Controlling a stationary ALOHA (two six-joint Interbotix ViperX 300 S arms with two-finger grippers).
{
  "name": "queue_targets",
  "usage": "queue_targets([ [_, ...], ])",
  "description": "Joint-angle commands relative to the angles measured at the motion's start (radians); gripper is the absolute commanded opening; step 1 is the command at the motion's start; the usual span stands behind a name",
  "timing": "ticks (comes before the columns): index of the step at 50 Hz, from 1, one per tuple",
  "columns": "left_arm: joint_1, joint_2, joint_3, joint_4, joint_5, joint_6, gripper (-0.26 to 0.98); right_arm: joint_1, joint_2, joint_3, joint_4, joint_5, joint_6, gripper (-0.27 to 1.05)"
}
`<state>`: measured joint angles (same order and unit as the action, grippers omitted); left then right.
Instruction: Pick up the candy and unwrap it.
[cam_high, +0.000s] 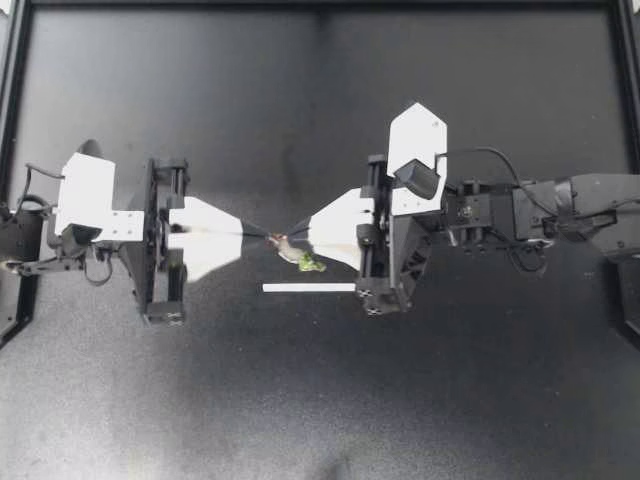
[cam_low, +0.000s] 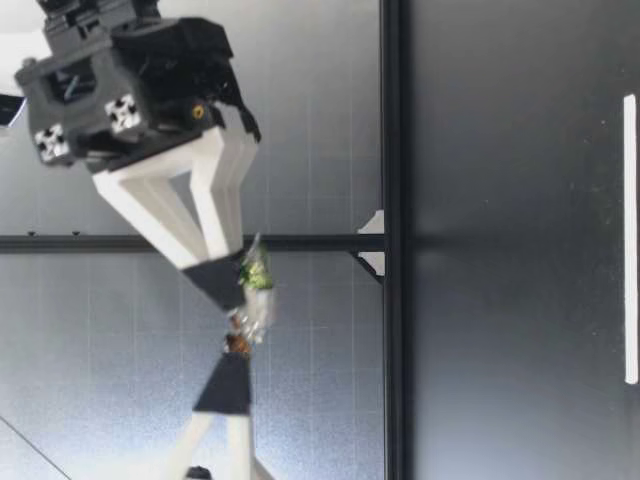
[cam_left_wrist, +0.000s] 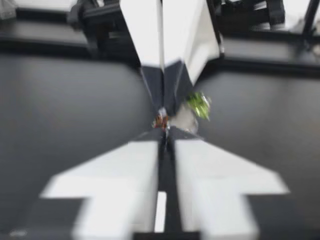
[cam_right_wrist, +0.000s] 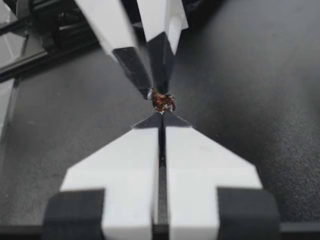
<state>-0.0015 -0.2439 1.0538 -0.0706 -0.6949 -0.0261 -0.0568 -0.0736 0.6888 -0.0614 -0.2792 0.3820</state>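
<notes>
So the candy (cam_high: 300, 256) is up off the table (cam_high: 320, 400), hanging in mid-air between the two claws, roughly over the middle. The left gripper (cam_high: 267, 236) is starting to open, letting go of one end. The right gripper (cam_high: 293, 231) is pressed together, pinching the other end. In the low view it's between the tips, well above the table. The green wrapper (cam_low: 257, 272) tail sticks out next to the right gripper's tips, and a brownish bit sits by the left's.

My read is this is a handover from left to right, not the actual unwrap pull. Tips for doing the unwrap pull well later:

- Pull the arms apart slowly and straight along the line between the tips. A sideways yank will probably just tear the film.
- A small counter-twist might help loosen the wrapped end.
- Keep both claws clamped hard. I can't tell how much wrapper each tip will really have, and a thin sliver could slip out.
- Stay over the middle of the table, so a dropped candy lands within reach and not on the white strip (cam_high: 308, 288).
</notes>
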Motion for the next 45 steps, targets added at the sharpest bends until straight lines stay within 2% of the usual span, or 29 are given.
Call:
queue_targets([
  [1,-0.002,-0.008,-0.011,-0.005,-0.003,-0.014,0.43,0.000,-0.046,-0.005,-0.015,-0.005,-0.002,-0.11],
  [3,-0.002,0.002,-0.017,-0.005,-0.002,-0.029,0.55,-0.002,-0.052,0.000,-0.018,-0.005,0.000,-0.11],
  [5,-0.002,0.009,-0.021,-0.005,-0.003,-0.048,0.61,-0.002,-0.058,0.003,-0.018,-0.006,0.002,-0.11],
  [20,-0.009,0.075,-0.109,0.003,-0.005,-0.101,0.58,0.005,-0.048,0.008,-0.018,-0.017,0.003,-0.11],
  [31,-0.011,0.112,-0.138,-0.002,-0.005,-0.097,0.57,0.025,-0.046,0.008,-0.020,-0.017,0.005,-0.11],
  [40,0.025,0.170,-0.155,-0.017,-0.012,-0.087,0.57,0.064,-0.043,0.006,-0.018,-0.031,0.011,-0.11],
  [45,0.026,0.206,-0.173,-0.020,-0.011,-0.094,0.57,0.067,-0.043,0.014,-0.018,-0.029,0.014,-0.11],
])
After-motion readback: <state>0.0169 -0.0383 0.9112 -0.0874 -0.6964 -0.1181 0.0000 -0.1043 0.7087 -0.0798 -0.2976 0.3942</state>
